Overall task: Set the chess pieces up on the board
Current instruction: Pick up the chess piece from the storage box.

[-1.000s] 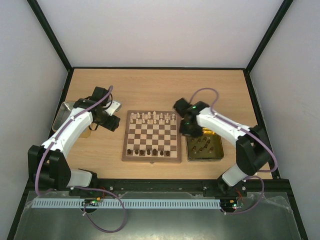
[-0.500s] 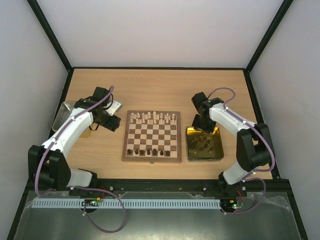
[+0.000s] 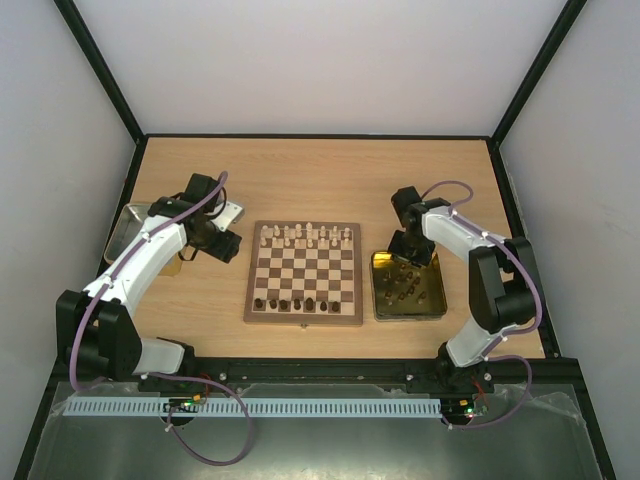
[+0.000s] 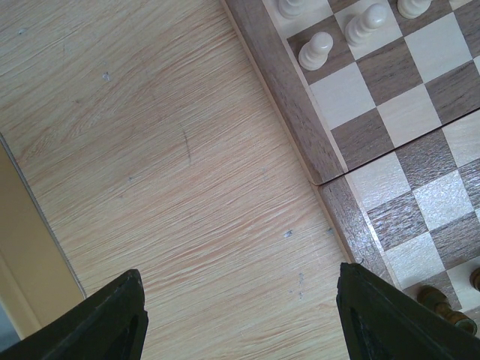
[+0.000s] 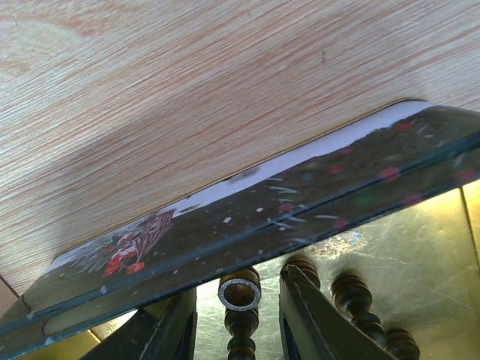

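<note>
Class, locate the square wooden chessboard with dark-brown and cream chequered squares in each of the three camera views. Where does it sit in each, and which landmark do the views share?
Top external: the square wooden chessboard lies mid-table, between the two arms.
Left wrist: the chessboard runs down the right side, with cream chess pieces at the top.
Right wrist: not in it.
Shared landmark: the pale wood-grain tabletop, seen in all three.

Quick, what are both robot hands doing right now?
Left gripper: open, holding nothing.
Right gripper: around a dark chess piece; can't tell if gripped.
</note>
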Motion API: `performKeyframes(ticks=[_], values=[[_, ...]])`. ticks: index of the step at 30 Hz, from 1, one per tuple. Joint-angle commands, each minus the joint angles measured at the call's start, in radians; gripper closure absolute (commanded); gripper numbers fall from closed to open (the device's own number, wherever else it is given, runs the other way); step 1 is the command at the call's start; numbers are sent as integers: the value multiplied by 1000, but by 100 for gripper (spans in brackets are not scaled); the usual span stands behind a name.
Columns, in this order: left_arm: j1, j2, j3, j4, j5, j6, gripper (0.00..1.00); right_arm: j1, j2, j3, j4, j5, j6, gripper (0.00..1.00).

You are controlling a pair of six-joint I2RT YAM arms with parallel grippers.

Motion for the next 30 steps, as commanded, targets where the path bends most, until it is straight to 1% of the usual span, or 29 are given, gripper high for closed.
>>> performKeyframes(ticks=[1, 4, 10, 28, 30], values=[[-3, 3, -7, -9, -11, -7, 31, -4, 23, -19, 35, 1, -17, 69], [-3, 9, -7, -9, -13, -8, 31, -3, 39, -20, 44, 2, -19, 72], [-3, 11, -7, -10, -15, -9, 31, -3, 43, -24, 48, 20, -21, 85], [-9, 21, -10, 1, -13, -10, 31, -3, -13, 21, -31, 97, -54, 90], [-9, 23, -10, 2, -13, -11, 31, -4, -18, 28, -42, 104, -83, 90]])
